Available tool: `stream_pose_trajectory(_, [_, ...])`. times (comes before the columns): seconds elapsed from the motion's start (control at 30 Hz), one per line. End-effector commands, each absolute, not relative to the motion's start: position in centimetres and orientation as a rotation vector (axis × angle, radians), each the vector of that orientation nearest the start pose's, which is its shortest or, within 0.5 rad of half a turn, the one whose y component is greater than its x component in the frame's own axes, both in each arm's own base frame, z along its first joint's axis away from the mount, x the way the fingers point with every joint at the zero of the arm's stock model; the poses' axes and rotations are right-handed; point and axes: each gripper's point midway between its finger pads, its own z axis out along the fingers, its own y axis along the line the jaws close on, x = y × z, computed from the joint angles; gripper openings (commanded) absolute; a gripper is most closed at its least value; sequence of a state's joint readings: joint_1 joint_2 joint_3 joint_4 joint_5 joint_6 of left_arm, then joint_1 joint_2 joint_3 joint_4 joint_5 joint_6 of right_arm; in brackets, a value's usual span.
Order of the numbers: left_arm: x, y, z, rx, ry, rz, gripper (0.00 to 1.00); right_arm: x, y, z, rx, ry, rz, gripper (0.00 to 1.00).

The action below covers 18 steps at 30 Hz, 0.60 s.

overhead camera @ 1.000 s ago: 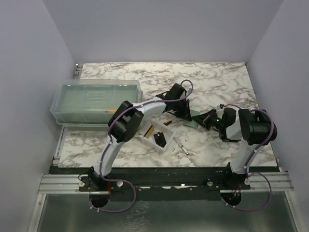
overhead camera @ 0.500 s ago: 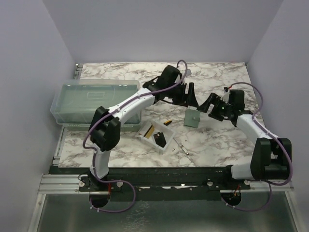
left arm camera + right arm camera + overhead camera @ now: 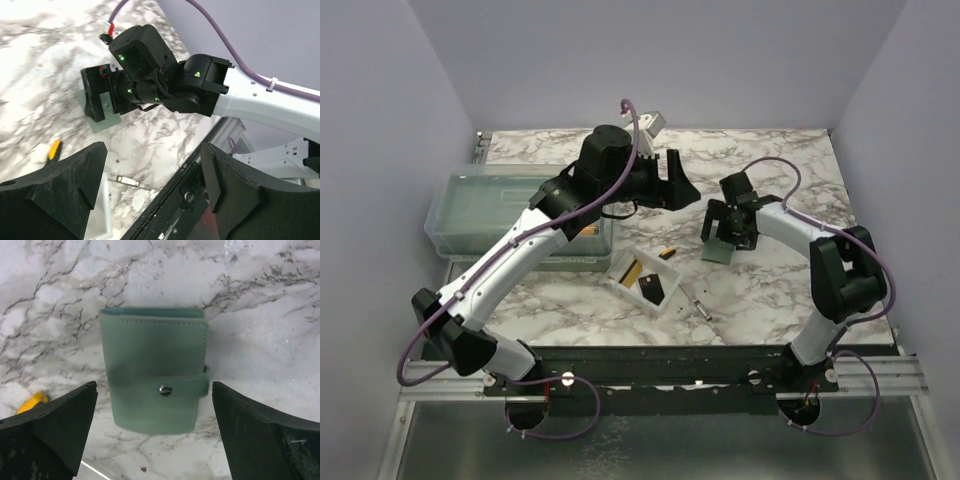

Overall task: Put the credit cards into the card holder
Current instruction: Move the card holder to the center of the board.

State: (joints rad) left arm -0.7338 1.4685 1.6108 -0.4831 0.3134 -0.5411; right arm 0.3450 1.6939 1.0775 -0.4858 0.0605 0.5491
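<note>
We see the snapped-shut card holder [image 3: 150, 350] lying flat on the marble table [image 3: 260, 300], centred between the right gripper's [image 3: 154, 384] wide-spread fingers, touching neither.

We see a matt, stitched, leather-like card holder [image 3: 150, 355] with a shiny metal snap [image 3: 165, 389] on the smooth marble-patterned table [image 3: 260, 315].

Your left gripper [image 3: 675, 190] hangs raised at far centre, jaws spread; your right gripper [image 3: 730, 232] points down, jaws wide apart.
</note>
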Motion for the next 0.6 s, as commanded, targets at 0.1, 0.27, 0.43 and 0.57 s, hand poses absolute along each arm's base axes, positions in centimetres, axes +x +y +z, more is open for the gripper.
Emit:
stream_pose_trajectory(0.1, [28.1, -28.3, 36.7, 0.23, 1.974, -0.854, 0.86, 35.1, 12.2, 1.4, 0.33, 2.699, -0.117, 1.0])
stream_pose_trajectory(0.27, [28.0, -26.0, 37.8, 0.165, 1.926, -0.784, 0.87, 33.9, 8.8, 2.2, 0.441, 2.619, -0.291, 0.82])
stream_pose_trajectory(0.43, [27.7, -25.4, 38.9, 0.154, 1.895, -0.781, 0.88, 32.7, 4.1, 3.8, 0.673, 2.554, -0.127, 0.55])
stream_pose_trajectory(0.57, [27.4, -25.0, 40.1, 0.147, 1.866, -0.791, 0.88, 30.2, -2.1, 5.4, 0.843, 2.46, -0.106, 0.55])
